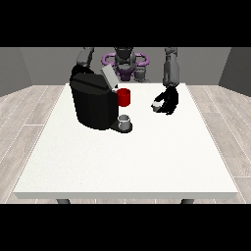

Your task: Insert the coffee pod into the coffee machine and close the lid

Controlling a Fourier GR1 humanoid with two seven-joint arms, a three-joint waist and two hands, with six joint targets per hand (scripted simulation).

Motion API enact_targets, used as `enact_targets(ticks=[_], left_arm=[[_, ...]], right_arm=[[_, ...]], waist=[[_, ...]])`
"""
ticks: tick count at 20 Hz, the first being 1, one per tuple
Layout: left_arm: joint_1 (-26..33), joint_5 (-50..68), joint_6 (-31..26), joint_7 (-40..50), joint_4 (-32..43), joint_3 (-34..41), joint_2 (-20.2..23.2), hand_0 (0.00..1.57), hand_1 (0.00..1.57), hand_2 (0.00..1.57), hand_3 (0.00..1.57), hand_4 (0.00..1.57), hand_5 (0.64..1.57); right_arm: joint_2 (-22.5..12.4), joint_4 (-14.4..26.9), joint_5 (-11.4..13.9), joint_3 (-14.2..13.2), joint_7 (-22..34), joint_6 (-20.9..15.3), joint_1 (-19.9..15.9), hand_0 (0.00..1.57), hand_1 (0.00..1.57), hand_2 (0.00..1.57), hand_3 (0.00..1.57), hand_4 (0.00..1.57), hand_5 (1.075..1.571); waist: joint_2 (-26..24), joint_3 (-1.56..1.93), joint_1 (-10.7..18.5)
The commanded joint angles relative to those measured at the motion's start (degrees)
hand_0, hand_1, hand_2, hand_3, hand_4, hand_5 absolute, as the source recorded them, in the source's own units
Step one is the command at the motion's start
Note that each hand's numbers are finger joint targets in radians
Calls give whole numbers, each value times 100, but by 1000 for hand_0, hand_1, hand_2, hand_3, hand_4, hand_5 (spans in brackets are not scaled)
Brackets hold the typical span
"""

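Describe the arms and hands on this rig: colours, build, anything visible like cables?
Both arms are grey, built from chunky rounded segments. The hand at the view's right is black and glossy, darker than the arm above it. The other hand is hidden behind the coffee machine. No cables or markings show.

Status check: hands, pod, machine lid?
Hand at view's right curled round the coffee pod, beside the coffee machine. Lid up. Other hand hidden behind machine. Path clear.

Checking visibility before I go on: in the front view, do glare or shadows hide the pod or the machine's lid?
Front view: lighting is even, with no glare on the white table; the black coffee machine shows little surface detail, but its raised lid stands out; the hand at the view's right is dark, with a small pale pod at its fingers.
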Motion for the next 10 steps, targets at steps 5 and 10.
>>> enact_targets(ticks=[5, 10], left_arm=[[-374, -200, -96, -189, 63, 22, 107, 1266, 1266, 1399, 1363, 507, 1571], [-565, -96, -616, -327, -163, -43, -57, 1450, 1450, 1452, 1388, 623, 1571]], right_arm=[[-112, 314, -332, -274, -400, 307, 28, 0, 0, 0, 0, 535, 1571], [63, 475, -132, -125, -191, 67, 220, 0, 0, 0, 0, 398, 1571]], waist=[[67, -9, -21], [-426, -9, 90]])
